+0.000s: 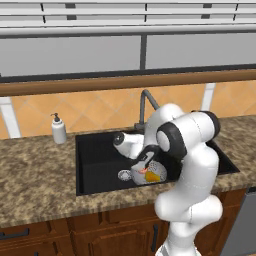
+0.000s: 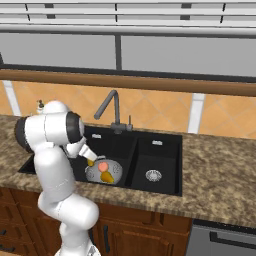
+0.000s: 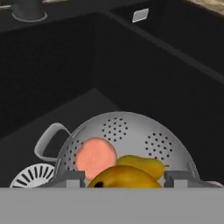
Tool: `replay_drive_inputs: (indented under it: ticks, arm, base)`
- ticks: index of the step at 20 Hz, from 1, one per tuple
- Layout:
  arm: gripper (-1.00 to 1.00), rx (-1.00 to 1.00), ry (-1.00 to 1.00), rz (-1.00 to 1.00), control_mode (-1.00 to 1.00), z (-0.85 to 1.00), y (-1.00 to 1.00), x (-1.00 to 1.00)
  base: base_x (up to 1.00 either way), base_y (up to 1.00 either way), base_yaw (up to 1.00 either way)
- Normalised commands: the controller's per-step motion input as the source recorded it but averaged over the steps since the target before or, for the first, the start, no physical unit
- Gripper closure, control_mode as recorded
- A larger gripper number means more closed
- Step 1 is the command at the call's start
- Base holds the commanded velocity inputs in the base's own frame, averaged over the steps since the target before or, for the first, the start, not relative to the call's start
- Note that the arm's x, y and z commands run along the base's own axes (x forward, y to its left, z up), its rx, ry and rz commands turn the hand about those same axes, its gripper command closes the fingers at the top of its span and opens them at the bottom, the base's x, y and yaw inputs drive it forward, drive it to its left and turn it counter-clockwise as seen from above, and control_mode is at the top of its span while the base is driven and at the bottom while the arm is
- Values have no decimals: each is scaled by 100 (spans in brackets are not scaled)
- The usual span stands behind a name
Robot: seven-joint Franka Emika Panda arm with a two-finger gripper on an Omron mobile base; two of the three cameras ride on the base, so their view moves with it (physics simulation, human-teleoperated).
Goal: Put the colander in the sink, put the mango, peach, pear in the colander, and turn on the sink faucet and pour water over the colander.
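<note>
Hovering over the colander in the sink's large basin, gripper jaws apart around the mango, probably for release; peach at nine o'clock, pear at one; faucet dry.

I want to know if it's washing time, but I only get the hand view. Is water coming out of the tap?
Observer: No stream shows under the sink faucet in either base view.
Child: What's in the other basin?
Observer: The smaller basin shows its silver drain; the colander sits in the bigger one.
Child: What's beside the sink?
Observer: A white soap bottle stands on the counter, at its far left corner.
</note>
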Motion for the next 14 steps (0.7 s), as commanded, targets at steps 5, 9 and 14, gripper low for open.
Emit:
replay_drive_inputs:
  ticks: [5,9,14]
  arm:
    - [100,0,0,0,-100,-63,-32,22]
    - [100,0,0,0,-100,-62,-30,16]
    - [100,0,0,0,-100,-56,-17,8]
  base:
    - [0,0,0]
    - [0,0,0]
    - [0,0,0]
